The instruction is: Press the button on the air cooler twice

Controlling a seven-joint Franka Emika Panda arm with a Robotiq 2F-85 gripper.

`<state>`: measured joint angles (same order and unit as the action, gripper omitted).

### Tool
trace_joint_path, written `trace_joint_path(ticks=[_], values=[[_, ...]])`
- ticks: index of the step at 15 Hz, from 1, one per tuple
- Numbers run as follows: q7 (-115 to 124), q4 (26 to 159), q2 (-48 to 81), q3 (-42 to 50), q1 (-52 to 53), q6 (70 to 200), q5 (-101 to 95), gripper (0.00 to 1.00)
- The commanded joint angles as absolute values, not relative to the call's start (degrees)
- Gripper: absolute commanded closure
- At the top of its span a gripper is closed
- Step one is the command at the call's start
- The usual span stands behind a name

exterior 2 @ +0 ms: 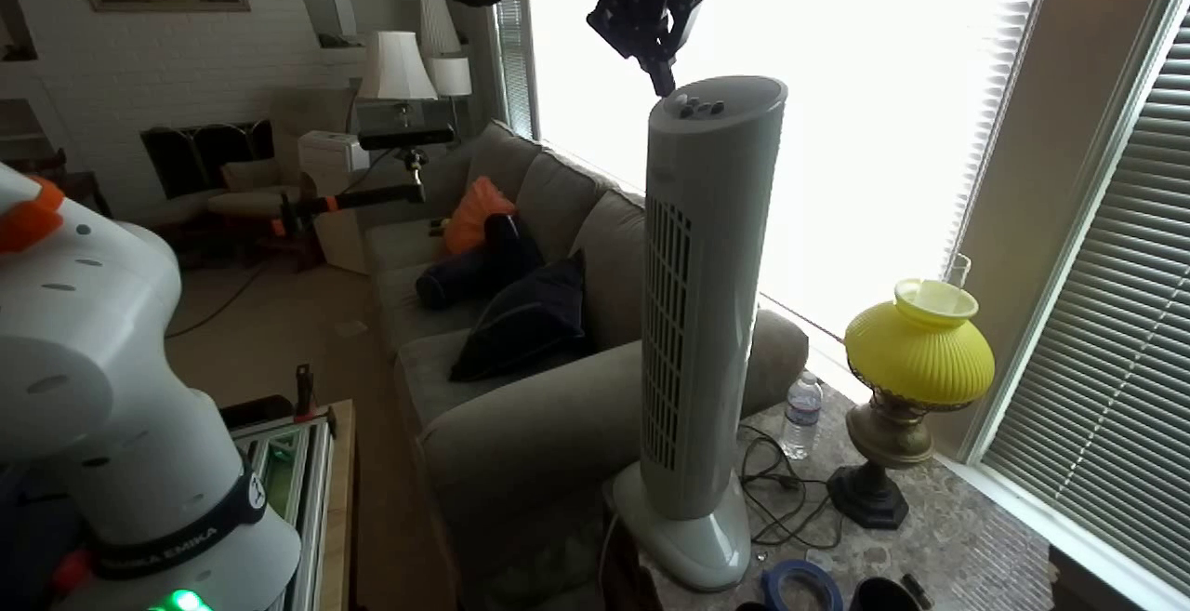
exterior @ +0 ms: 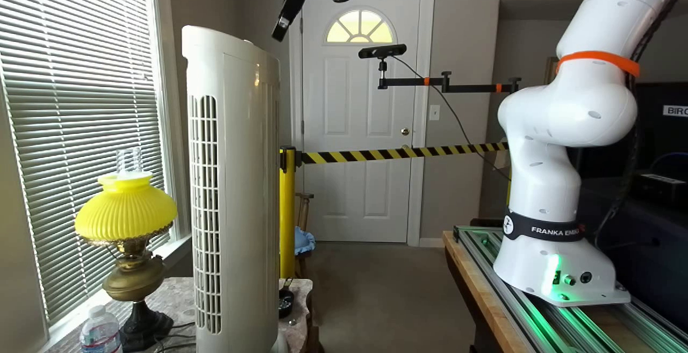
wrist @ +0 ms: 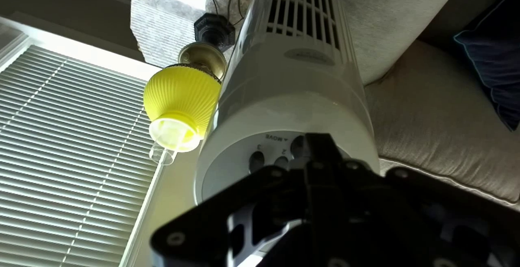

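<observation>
The white air cooler [exterior: 247, 192] stands upright, a tall tower with vent slots down its front; it also shows in an exterior view [exterior 2: 714, 248] and the wrist view [wrist: 300, 80]. Its sloped top has several dark buttons [exterior 2: 704, 109]. In the wrist view, button 3 [wrist: 256, 161], button 2 [wrist: 281, 162] and a round dark button by "MOVE" [wrist: 297, 146] show; other controls are hidden behind the fingers. My gripper [wrist: 324, 149] is shut and empty, pointing down. Its tip [exterior: 280, 29] is slightly above the cooler top's edge, with a gap visible; it shows near the rim too [exterior 2: 663, 86].
A yellow-shaded lamp [exterior: 126, 210] and a water bottle [exterior 2: 801, 416] stand beside the cooler on the stone-topped table [exterior 2: 976, 537]. Cables and blue tape [exterior 2: 801, 583] lie there. A sofa [exterior 2: 539, 425] is behind. A camera [exterior: 382, 51] stands on a black bar.
</observation>
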<state>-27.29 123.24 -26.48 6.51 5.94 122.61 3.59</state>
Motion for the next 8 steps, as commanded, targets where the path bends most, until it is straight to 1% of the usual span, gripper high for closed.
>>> trace_joint_path(ticks=[1,8], values=[[-28.25,124.55,-26.22,7.3,6.33,124.99,5.61,1.0],[-28.03,124.48,-24.72,7.37,6.13,126.35,5.49,1.0]])
